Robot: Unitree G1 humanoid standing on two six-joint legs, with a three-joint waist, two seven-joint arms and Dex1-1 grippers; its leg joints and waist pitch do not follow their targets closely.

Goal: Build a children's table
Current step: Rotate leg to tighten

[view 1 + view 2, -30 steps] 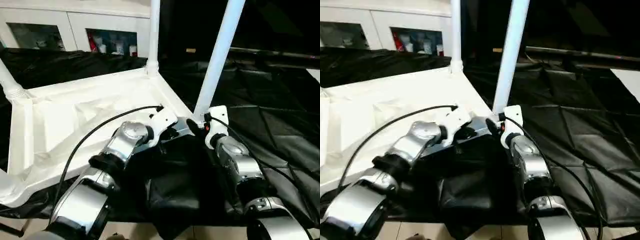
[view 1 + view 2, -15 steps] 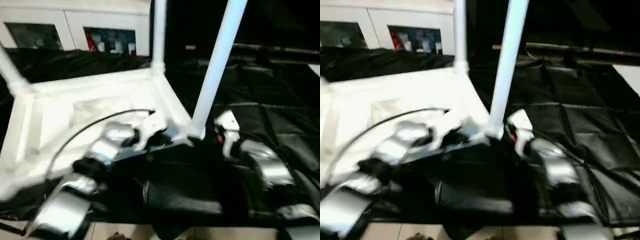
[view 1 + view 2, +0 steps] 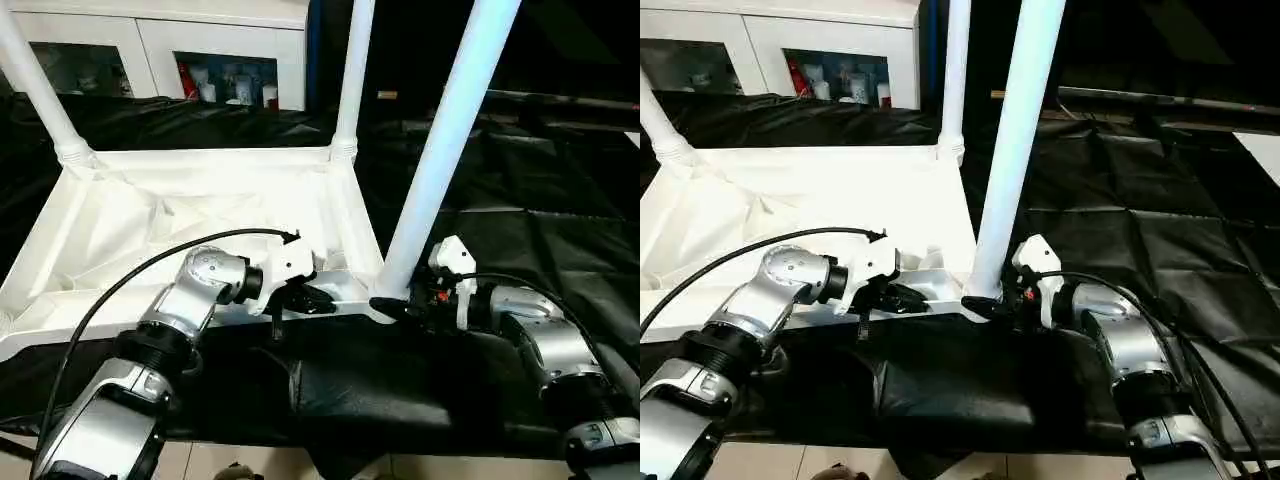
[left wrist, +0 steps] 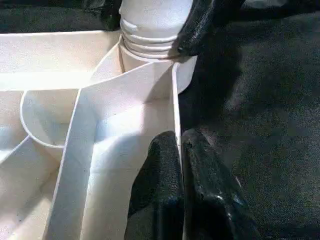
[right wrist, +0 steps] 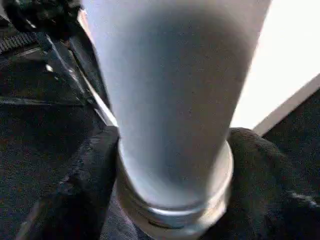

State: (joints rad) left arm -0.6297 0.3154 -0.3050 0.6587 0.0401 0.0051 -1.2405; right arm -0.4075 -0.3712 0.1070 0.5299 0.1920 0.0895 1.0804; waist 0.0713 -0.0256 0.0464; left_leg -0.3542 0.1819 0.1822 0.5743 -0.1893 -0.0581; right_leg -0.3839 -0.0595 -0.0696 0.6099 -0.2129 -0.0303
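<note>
Now the right gripper [image 3: 392, 304], which was about as high a second ago, clasps the near leg [image 3: 440, 155] at its socket; the left gripper [image 4: 181, 150] pinches the tabletop [image 3: 150, 215] rim on the black cloth [image 3: 540, 210], steadying it.

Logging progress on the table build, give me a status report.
Left gripper shut on tabletop rim. Right gripper around the near leg base. Three legs standing in sockets. Nothing in the way.

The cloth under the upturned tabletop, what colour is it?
Black: the cloth is plain black with creases, clearest in the right eye view beside the white tabletop.
</note>
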